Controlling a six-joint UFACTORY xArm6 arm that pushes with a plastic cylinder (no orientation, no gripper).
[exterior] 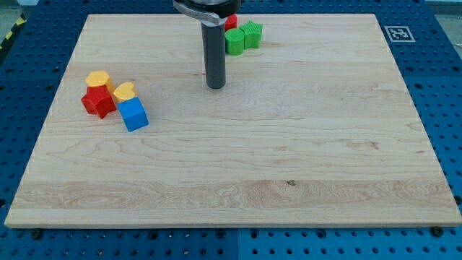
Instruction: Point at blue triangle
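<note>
My tip (216, 86) sits on bare board, touching nothing, no jaws to open or hold w/; green blocks (242, 37) near, toward view's top; no blue triangle visible, only blue cube (133, 115) at view's left beside yellow (124, 92) & red (97, 102) blocks; risk: heading for wrong blue block, nudging the cluster.

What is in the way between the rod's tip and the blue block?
Nothing visible. My tip stands on bare board, up and right of the blue block in the view. The nearest yellow block sits off that line.
</note>
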